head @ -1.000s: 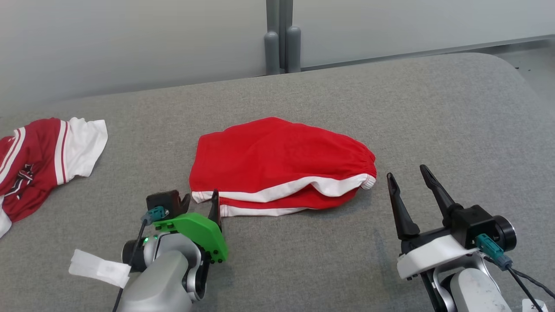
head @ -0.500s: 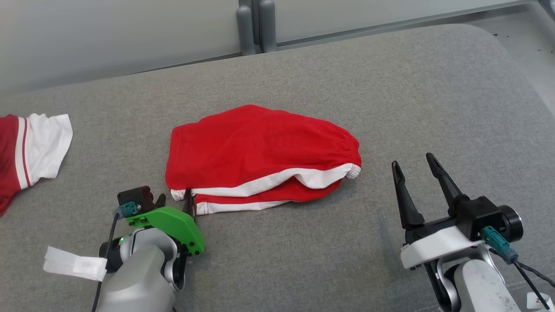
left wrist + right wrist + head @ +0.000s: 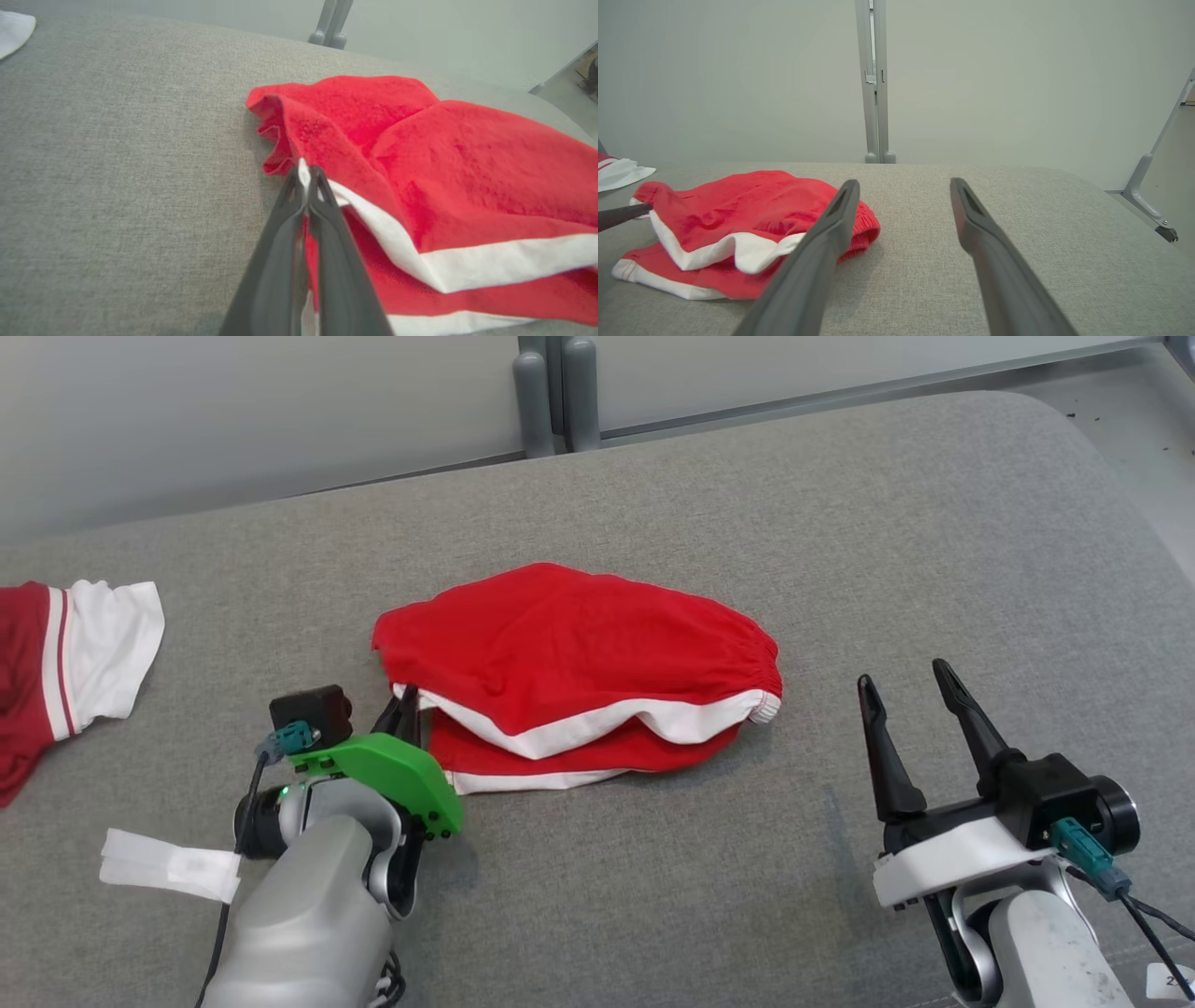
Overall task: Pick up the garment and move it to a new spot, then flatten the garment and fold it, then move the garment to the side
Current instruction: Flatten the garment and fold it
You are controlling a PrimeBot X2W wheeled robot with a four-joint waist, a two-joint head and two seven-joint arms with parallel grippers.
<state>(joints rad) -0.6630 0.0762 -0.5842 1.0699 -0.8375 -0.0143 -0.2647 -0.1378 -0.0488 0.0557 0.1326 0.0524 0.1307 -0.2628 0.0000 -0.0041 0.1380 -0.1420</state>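
Garment: red shorts (image 3: pixel 579 649) with white hems, folded over, lying mid-table a little left of centre. The near left corner of the top layer is raised off the layer below.
Left gripper (image 3: pixel 407 702): fingers pressed together on the white hem of that raised corner, at the left edge of the red shorts.
Right gripper (image 3: pixel 901 674): fingers spread wide, holding nothing, right of the red shorts and apart from them.
Table (image 3: pixel 840 523): grey fabric surface.
Other cloth (image 3: pixel 84 644): red-and-white, at the left edge, well apart from the red shorts.
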